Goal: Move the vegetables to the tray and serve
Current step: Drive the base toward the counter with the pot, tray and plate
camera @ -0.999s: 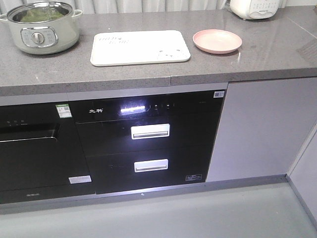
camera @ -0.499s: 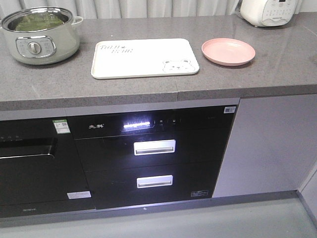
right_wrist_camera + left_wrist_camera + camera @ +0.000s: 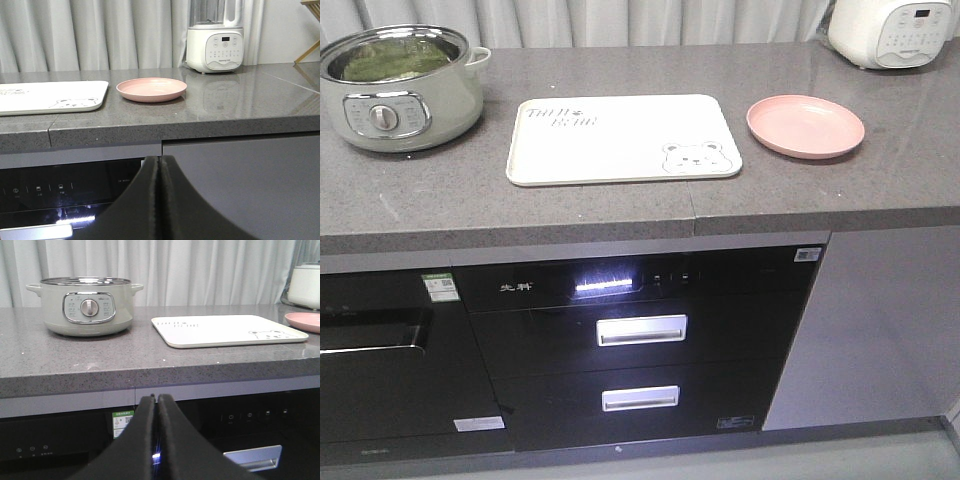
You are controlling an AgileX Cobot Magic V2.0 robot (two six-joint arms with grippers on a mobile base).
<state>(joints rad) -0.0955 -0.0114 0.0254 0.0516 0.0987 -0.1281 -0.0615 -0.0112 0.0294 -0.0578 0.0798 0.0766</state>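
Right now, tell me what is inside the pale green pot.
Green leafy vegetables show at the top of the pot; single leaves are too blurred to count, and its wall hides anything beneath.

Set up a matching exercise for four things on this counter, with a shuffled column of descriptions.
1. pot
2. tray
3. plate
4. white appliance

A. pink, empty
B. holds greens, far left
C. back right corner
D. bear face printed on it, in the middle

Pairs: 1-B, 2-D, 3-A, 4-C.
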